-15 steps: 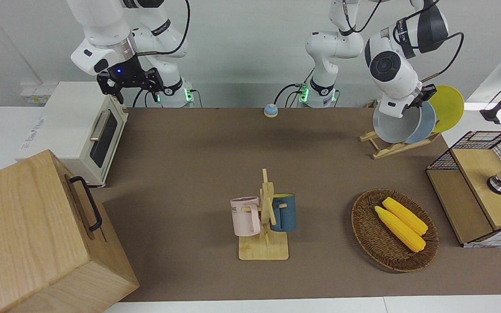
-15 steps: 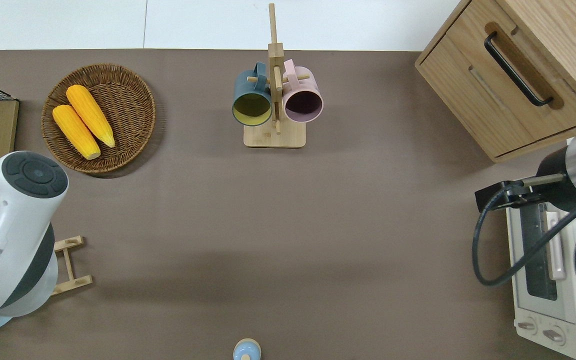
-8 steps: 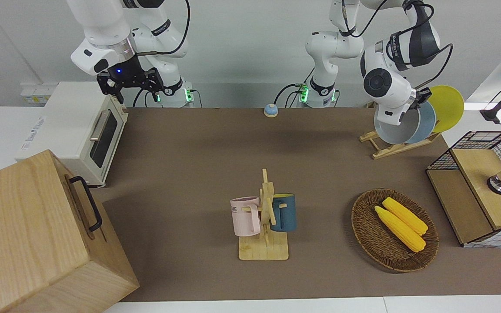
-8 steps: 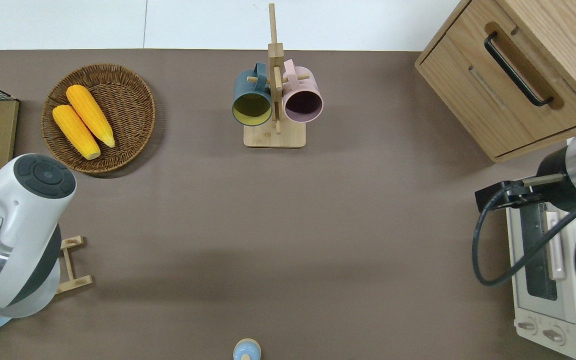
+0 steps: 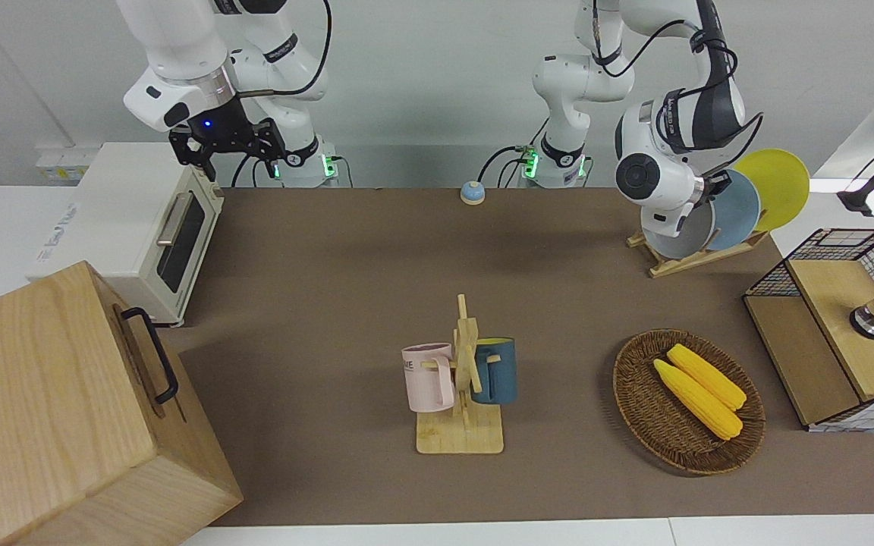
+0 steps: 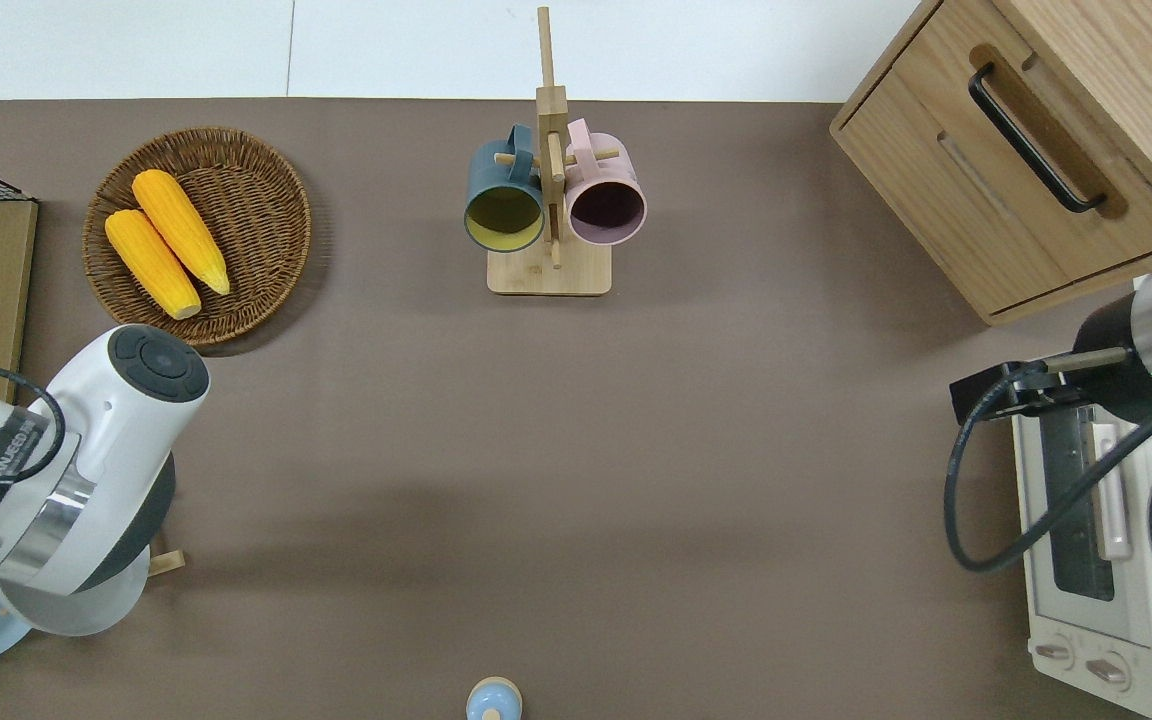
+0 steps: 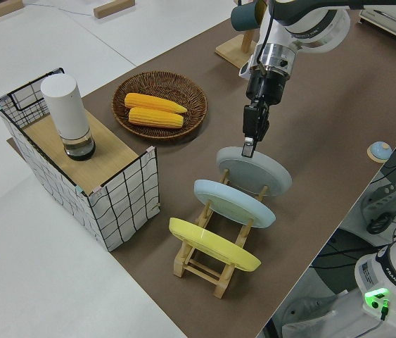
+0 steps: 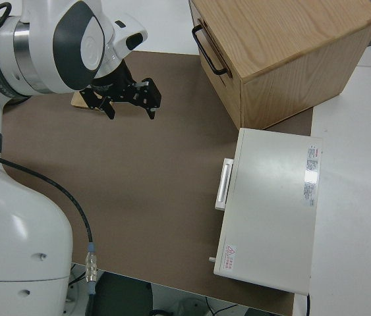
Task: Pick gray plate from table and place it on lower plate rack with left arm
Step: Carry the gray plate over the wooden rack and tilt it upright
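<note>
Left hand (image 7: 250, 144) is clamped on the rim of the gray plate (image 7: 255, 170), which sits tilted in the end slot of the lower plate rack (image 7: 215, 264), beside the light blue plate (image 7: 234, 203) and then the yellow plate (image 7: 212, 244). In the left side view the plate hangs directly at 6 o'clock from the hand, its face running roughly 10-to-4. I judge that release plus a straight retreat toward 12 is what's left; right arm parked, its hand (image 8: 128, 99) spread open.

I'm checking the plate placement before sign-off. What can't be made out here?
- Overhead view: the left arm hides the lower plate rack and most of the gray plate.
- Front view: the left pincer is behind the arm.
- Left side view: whether the plate sits fully in a slot.
</note>
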{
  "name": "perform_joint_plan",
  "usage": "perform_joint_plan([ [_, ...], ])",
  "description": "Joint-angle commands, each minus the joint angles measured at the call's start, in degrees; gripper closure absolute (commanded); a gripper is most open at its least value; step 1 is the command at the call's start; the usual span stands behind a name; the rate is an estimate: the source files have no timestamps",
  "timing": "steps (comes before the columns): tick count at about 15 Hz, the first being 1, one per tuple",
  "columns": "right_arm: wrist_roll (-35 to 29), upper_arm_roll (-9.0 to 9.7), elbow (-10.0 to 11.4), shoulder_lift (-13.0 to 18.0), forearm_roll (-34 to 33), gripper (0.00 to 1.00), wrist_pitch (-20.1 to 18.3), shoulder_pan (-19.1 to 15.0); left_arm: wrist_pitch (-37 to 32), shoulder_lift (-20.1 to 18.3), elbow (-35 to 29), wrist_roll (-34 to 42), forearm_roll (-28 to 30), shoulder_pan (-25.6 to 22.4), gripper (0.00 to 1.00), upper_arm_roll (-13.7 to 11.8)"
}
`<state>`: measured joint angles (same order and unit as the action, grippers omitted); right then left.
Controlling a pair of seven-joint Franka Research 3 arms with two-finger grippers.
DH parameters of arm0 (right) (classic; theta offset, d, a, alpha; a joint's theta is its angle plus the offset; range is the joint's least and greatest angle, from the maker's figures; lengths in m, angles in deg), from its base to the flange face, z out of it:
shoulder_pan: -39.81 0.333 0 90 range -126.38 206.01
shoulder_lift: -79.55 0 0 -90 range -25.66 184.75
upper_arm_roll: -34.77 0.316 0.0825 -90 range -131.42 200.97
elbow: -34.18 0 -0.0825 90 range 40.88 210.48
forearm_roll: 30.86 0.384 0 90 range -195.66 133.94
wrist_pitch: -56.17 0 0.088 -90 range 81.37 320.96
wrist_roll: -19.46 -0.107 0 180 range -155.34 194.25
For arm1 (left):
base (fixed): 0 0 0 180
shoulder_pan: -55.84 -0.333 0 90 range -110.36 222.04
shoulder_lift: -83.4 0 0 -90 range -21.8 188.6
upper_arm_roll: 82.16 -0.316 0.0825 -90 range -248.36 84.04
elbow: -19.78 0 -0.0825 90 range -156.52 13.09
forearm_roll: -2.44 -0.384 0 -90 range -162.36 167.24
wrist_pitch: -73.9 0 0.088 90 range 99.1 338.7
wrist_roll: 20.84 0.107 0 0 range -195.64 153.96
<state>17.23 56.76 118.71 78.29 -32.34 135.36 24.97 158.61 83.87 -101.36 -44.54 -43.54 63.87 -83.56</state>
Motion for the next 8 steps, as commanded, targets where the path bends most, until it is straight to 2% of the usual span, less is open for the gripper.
perform_joint_plan([
  [1, -0.7, 1.13, -0.4, 0.1, -0.4, 0.017, -0.6, -1.3, 0.6, 0.0, -0.3, -0.5, 0.8, 0.8, 0.64, -0.4],
  [2, -0.7, 1.13, -0.4, 0.1, -0.4, 0.017, -0.6, -1.3, 0.6, 0.0, -0.3, -0.3, 0.8, 0.7, 0.50, -0.4],
  [3, -0.7, 1.13, -0.4, 0.1, -0.4, 0.017, -0.6, -1.3, 0.5, -0.1, -0.2, -0.1, 0.8, 0.7, 0.33, -0.4],
  [4, -0.7, 1.13, -0.4, 0.1, -0.4, 0.017, -0.6, -1.3, 0.5, -0.1, -0.1, 0.0, 0.8, 0.7, 0.29, -0.4],
  [8, -0.7, 1.21, -0.4, 0.2, -0.4, 0.017, -0.6, -1.3, 0.5, -1.0, 0.7, 2.7, 2.8, 0.5, 0.28, -0.4],
])
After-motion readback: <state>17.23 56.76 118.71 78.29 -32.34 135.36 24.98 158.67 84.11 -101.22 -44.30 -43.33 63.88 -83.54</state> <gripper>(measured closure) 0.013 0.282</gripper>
